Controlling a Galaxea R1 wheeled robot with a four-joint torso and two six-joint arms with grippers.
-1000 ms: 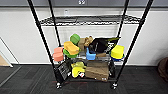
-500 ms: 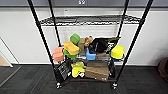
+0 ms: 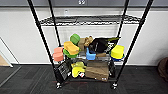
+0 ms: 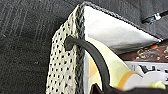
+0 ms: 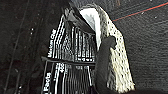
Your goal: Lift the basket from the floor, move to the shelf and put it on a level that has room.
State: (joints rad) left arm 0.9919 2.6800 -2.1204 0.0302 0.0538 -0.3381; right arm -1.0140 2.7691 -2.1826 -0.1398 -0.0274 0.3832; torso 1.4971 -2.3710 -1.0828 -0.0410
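The basket (image 4: 62, 65) shows close up in the left wrist view, with a cream-and-dark dotted side, a braided rim and a white lining. A dark handle (image 4: 96, 58) curves from its side towards the camera. Its other end (image 5: 117, 57) appears in the right wrist view, also with a dark handle (image 5: 103, 62). Inside lie a yellow packet (image 4: 112, 72) and a black printed packet (image 5: 72, 50). Under the basket is the floor (image 4: 22, 50) of dark grey carpet. Straight ahead in the head view stands the black wire shelf (image 3: 40, 27). Its upper wire-grid level (image 3: 87, 20) is bare.
The shelf's lower tiers are crowded with coloured sponges (image 3: 71, 47), a yellow block (image 3: 117, 51), a blue cup (image 3: 90, 55) and a brown cardboard box (image 3: 97, 70). A white wall (image 3: 20, 37) runs behind the rack. A red line (image 5: 140, 11) crosses the carpet.
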